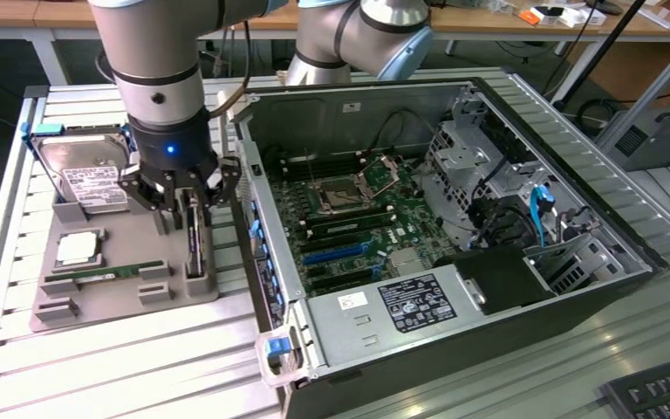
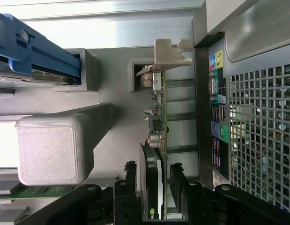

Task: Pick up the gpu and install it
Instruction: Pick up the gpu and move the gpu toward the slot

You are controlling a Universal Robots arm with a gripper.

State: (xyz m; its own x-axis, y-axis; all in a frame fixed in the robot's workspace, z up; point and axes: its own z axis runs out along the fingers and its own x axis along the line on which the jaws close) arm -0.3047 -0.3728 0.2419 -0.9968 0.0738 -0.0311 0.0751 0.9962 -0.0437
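The arm (image 1: pixel 154 52) comes down upright from the top edge at the exterior view's left, its grey last links stacked in a straight column. A second joint (image 1: pixel 365 30) with a blue cap sits farther back, to the exterior view's right of that column. The wrist (image 1: pixel 170 140) is black below the grey, with a small blue light on its near face. The gripper (image 1: pixel 189 209) (image 2: pixel 154 192) points straight down. Its black linkages splay outward, and its fingers (image 2: pixel 178 187) stand parallel and apart.
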